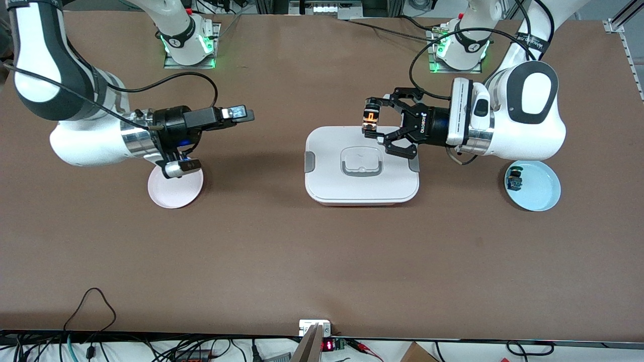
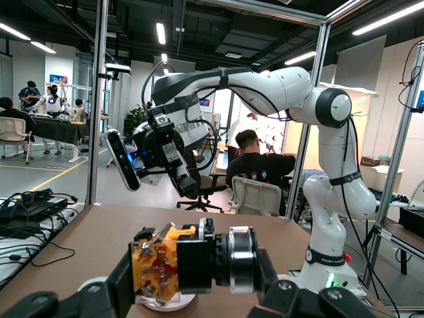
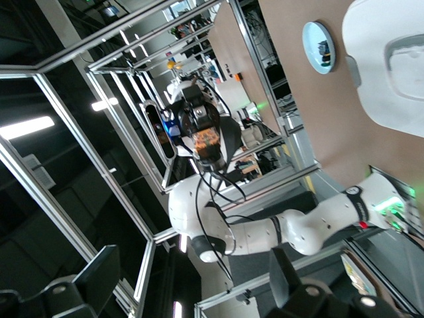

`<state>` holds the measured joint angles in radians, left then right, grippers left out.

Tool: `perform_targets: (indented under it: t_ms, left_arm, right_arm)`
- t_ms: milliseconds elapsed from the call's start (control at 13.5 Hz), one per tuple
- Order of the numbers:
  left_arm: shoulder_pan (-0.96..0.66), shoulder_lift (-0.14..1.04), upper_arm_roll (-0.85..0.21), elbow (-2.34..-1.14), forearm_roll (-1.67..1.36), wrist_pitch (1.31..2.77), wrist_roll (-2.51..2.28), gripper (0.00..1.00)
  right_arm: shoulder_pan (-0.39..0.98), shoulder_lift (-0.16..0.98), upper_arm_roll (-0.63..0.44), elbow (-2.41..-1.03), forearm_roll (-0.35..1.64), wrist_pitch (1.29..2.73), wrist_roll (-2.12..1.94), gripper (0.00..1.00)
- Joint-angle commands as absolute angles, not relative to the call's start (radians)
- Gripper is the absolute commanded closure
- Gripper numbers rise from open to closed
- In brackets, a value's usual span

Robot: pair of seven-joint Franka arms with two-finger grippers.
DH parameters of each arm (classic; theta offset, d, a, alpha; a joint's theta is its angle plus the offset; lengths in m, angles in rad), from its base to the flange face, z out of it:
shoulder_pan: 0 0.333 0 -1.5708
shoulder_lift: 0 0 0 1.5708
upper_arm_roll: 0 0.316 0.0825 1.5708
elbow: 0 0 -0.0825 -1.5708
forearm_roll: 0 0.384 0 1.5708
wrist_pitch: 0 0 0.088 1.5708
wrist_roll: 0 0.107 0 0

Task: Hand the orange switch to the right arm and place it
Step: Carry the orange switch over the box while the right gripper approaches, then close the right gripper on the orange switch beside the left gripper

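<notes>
We read "ROBOTIQ" in white on the black body of the left gripper (image 1: 373, 122); "ROKAE" runs around the base ring of the right arm (image 2: 329, 258) in the left wrist view. The left gripper's claw fingers are clamped on the orange switch (image 1: 371, 119), holding it in the air over the white lidded container (image 1: 361, 166) at its edge toward the robots' bases. In the left wrist view the switch (image 2: 173, 258) lies sideways, its long axis level, its orange end pointing away from the silver ring. The right gripper (image 1: 240, 113) hangs with its slim fingers spread wide and nothing between them, above the tabletop (image 1: 322, 261) near the pink plate (image 1: 175, 187). A black switch with green and blue parts (image 1: 514, 180) rests on the light blue plate (image 1: 541, 188).
</notes>
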<state>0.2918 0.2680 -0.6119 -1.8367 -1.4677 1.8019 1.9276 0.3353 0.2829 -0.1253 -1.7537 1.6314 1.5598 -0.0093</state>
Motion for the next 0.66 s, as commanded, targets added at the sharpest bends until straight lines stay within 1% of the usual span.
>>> perform_targets:
  t_ms: [0, 295, 591]
  left_arm:
    - [0.310, 0.232, -0.623, -1.867, -1.508, 1.805, 1.925, 1.00]
    - [0.314, 0.232, -0.623, -1.867, -1.508, 1.802, 1.925, 1.00]
    - [0.314, 0.232, -0.623, -1.867, -1.508, 1.801, 1.925, 1.00]
  right_arm:
    - [0.403, 0.290, -0.130, -1.758, 1.716, 1.649, -0.008, 0.00]
    - [0.527, 0.304, -0.130, -1.749, 1.816, 1.810, -0.023, 0.00]
    - [0.632, 0.305, -0.129, -1.740, 1.855, 1.966, -0.037, 0.00]
